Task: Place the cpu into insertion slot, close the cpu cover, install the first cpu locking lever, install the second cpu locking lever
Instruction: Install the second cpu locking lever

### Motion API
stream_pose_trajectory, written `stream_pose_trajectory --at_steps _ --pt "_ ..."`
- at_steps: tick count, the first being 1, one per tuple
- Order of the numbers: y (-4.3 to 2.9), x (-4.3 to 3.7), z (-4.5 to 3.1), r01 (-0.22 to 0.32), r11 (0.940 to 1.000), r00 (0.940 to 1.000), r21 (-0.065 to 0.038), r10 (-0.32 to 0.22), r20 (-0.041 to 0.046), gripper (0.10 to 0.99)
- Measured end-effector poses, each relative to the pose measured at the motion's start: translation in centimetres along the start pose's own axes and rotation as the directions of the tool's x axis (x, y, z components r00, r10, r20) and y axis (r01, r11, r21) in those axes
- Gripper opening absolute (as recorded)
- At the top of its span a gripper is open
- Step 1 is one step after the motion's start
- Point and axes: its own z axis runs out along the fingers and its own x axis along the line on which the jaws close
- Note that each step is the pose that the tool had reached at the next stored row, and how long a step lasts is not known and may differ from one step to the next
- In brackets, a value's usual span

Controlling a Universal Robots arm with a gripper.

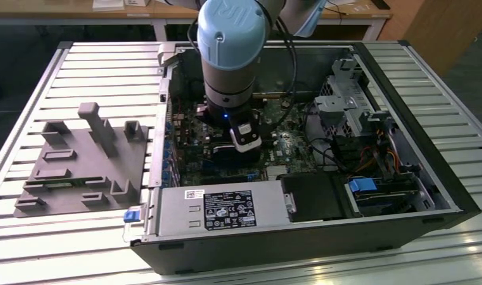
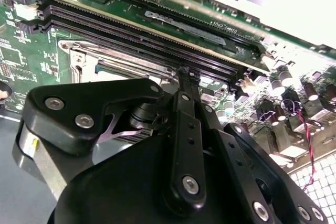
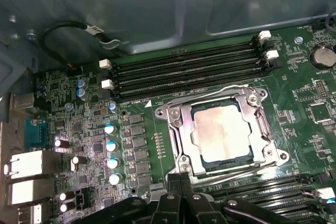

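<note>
Cpu (image 3: pixel 220 132) lay flat inside the slot (image 3: pixel 231 162) in the first wrist view, so that first job looked done. The cover (image 3: pixel 178 129) was down around the cpu, with the pale top showing through its square window. So the second job looked done too. I counted one cpu, one slot and one cover. I counted two thin wire levers, one lever (image 3: pixel 210 94) along the far side of the cover and the other lever (image 3: pixel 247 170) along the near side. I could not tell if either one was locked down, so the lever jobs may have been left to do. The hand (image 3: pixel 181 182) was just beside the near corner of the cover. Its two fingers were very close together, and I could see nothing held between them. Long black memory slots (image 3: pixel 184 66) ran along the green board past the cover.

In the second wrist view the one hand filled the front, broad, with its tip just beside the silver cover. More long black slots lay behind it on the board.

In the exterior view one arm (image 1: pixel 229 53) reached straight down into one open computer case (image 1: pixel 399 196). The case lay on a ribbed table (image 1: pixel 91 59). One grey box (image 1: pixel 217 208) with a label sat in the near side of the case. One grey holder (image 1: pixel 82 160) lay on the table, at the exterior view's left.
</note>
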Motion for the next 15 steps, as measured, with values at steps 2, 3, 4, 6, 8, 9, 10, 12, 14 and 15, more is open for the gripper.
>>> stream_pose_trajectory --at_steps 2,3,4,6,8,9,10,12,14,15 --pt "0.03 0.03 0.06 0.0 1.0 1.0 0.0 0.0 0.0 0.102" --pt "0.05 0.05 0.09 0.0 1.0 1.0 0.0 0.0 -0.0001 0.102" --pt "0.06 0.07 0.12 0.0 1.0 1.0 0.0 0.0 0.0 0.102" --pt "0.09 0.12 0.18 0.0 1.0 1.0 0.0 0.0 -0.0001 0.102" --pt "0.11 0.16 0.24 0.0 1.0 1.0 0.0 0.0 -0.0001 0.102" --pt "0.11 0.19 0.27 0.0 1.0 1.0 -0.001 0.0 -0.0002 0.102" --pt "0.1 0.23 0.3 0.0 1.0 1.0 -0.001 0.0 -0.0002 0.102" --pt "0.09 0.32 0.4 0.0 1.0 1.0 -0.001 0.0 -0.0002 0.102" --pt "0.07 0.43 0.49 0.0 1.0 1.0 -0.001 0.0 -0.0003 0.102" --pt "0.05 0.49 0.53 0.0 1.0 1.0 -0.001 0.0 -0.0003 0.102"
